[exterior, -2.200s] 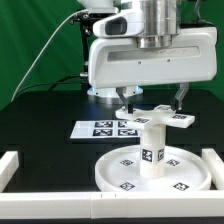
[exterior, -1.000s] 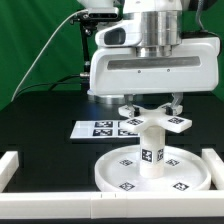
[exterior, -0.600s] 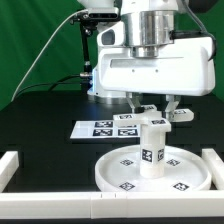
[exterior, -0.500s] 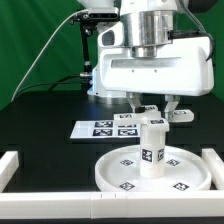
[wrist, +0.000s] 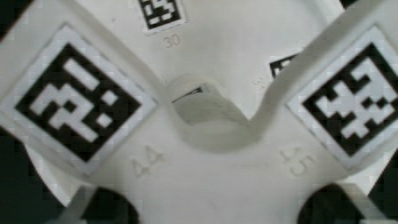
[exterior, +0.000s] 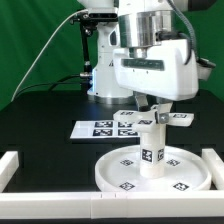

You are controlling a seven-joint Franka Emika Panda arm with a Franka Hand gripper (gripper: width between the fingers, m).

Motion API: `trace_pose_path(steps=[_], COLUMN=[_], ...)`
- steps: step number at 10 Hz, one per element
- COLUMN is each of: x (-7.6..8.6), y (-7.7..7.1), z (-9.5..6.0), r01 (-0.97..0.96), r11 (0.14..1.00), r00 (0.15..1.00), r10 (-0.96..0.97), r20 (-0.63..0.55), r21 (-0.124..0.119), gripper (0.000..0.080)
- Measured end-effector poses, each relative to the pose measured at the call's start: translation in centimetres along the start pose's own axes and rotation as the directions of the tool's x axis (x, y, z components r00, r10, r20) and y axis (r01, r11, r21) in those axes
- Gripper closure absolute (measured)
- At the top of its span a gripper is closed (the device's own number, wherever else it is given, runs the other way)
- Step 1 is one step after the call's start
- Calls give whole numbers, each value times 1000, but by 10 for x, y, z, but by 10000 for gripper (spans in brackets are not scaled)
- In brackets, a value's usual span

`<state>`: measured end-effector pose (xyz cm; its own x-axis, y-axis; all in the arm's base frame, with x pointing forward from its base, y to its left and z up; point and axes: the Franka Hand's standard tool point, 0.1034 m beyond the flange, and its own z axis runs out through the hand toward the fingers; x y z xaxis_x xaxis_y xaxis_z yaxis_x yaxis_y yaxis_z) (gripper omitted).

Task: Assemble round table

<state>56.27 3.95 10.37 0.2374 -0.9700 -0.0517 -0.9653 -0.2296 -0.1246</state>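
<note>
The wrist has twisted since earlier; the gripper (exterior: 157, 108), half open, clamps the cross-shaped base (exterior: 163, 116) atop the leg (exterior: 152, 147), at twelve o'clock above the disc (exterior: 115, 172); stiff, light plastic, best pinched across its hub.

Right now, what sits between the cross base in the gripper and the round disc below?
The upright leg, standing on the disc under the cross base, shown in the exterior view.

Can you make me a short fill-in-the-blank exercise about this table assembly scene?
1. The short cylindrical leg stands ____ on the round disc.
2. The end effector holds the ____-shaped base over the leg.
3. The marker board lies ____ the disc in the exterior view.
4. The tabletop is ____ in colour.

Missing words: upright; cross; behind; black
</note>
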Motion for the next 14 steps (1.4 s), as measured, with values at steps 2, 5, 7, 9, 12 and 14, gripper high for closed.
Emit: trace_pose_path(steps=[2, 5, 7, 9, 12, 14], x=[0, 0, 2, 1, 0, 0], y=[1, 1, -3, -8, -10, -10], z=[1, 0, -9, -22, -23, -23], r01=[-343, -263, -79, 156, 532, 635], r11=[939, 965, 997, 988, 846, 771], r00=[939, 964, 995, 984, 842, 767], r10=[342, 262, 80, -155, -533, -637], r20=[32, 34, 59, 85, 81, 76], r21=[26, 13, -12, 1, 34, 44], gripper=[357, 351, 193, 152, 150, 150])
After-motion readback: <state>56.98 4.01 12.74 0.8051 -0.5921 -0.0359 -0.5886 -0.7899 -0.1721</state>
